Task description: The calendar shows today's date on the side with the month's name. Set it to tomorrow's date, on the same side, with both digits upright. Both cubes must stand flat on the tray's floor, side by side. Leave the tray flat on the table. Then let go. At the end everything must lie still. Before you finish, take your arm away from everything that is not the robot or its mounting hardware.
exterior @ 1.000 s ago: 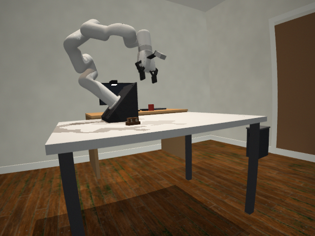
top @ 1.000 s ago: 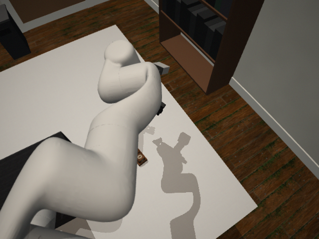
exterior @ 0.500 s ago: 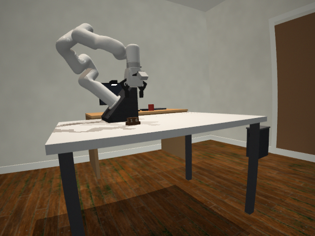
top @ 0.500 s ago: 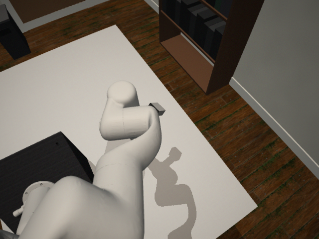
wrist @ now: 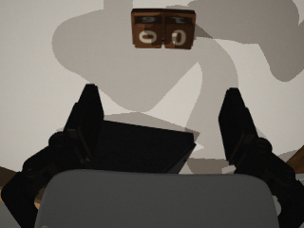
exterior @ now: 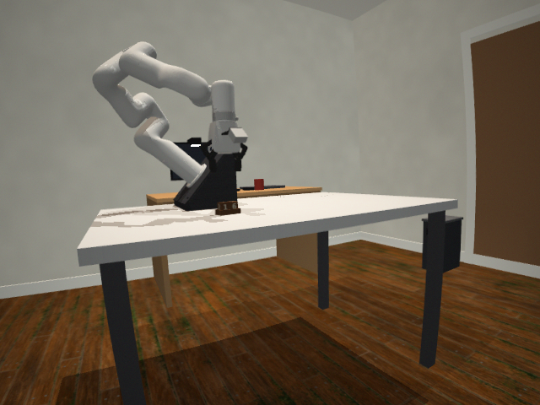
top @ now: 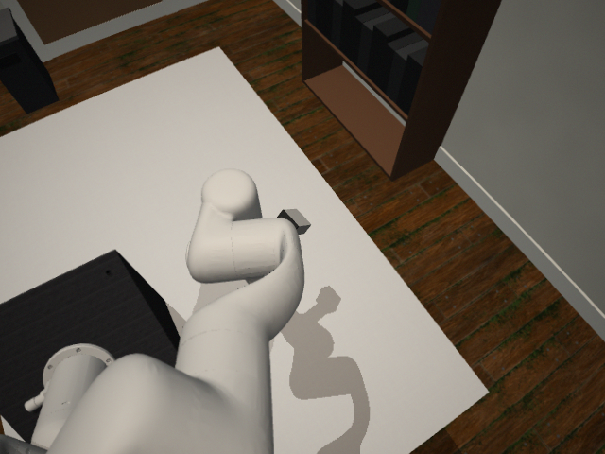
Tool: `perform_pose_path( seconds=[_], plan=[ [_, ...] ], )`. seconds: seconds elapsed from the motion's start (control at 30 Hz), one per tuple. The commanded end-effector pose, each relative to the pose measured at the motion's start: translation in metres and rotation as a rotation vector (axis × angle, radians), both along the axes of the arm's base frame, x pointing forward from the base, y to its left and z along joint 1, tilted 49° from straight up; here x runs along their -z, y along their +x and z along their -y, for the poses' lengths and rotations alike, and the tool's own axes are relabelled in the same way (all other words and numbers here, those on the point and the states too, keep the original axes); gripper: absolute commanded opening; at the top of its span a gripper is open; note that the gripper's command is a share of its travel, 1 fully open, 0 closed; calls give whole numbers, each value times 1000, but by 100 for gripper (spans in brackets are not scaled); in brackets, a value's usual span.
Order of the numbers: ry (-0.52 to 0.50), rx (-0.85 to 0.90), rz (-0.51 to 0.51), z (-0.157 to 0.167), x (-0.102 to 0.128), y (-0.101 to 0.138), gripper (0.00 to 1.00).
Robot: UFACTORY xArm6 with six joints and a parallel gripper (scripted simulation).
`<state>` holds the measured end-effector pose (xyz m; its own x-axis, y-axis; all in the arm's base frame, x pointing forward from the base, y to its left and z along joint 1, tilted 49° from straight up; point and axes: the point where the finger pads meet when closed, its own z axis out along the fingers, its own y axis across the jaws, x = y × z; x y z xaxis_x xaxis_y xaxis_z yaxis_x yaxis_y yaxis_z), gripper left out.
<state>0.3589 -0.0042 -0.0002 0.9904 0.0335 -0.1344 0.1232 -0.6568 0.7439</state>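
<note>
- Presently, the black two-finger gripper (wrist: 161, 121) is spread to its full width and has hold of nothing.
- The gripper hangs above the white rectangular worktop (exterior: 305, 209), pointing down, clear of the calendar.
- The small brown wooden block calendar (wrist: 162, 29) stands on the worktop, in the arm's shadow.
- In the wrist view, both cubes sit side by side, each showing a white 0 on its upper face.
- In the exterior view, the calendar (exterior: 227, 207) stands just in front of the black wedge-shaped arm pedestal (exterior: 191, 201), its camera-facing side reading 1 and 6.
- In the top view, the white arm (top: 234, 293) hides the calendar.
</note>
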Motion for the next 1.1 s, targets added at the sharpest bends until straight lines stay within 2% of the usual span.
perform_pose_path(
  seconds=[0.0, 0.4, 0.6, 0.87, 0.97, 1.07],
  plan=[
    [2, -1, 3, -1, -1, 1, 100],
    [-2, 46, 57, -3, 2, -2, 100],
    [-13, 177, 209, -8, 9, -10, 100],
    [-24, 309, 360, -12, 16, -19, 100],
    [-25, 318, 371, -13, 17, -19, 100],
    [-32, 401, 465, -15, 21, -25, 100]
  ],
)
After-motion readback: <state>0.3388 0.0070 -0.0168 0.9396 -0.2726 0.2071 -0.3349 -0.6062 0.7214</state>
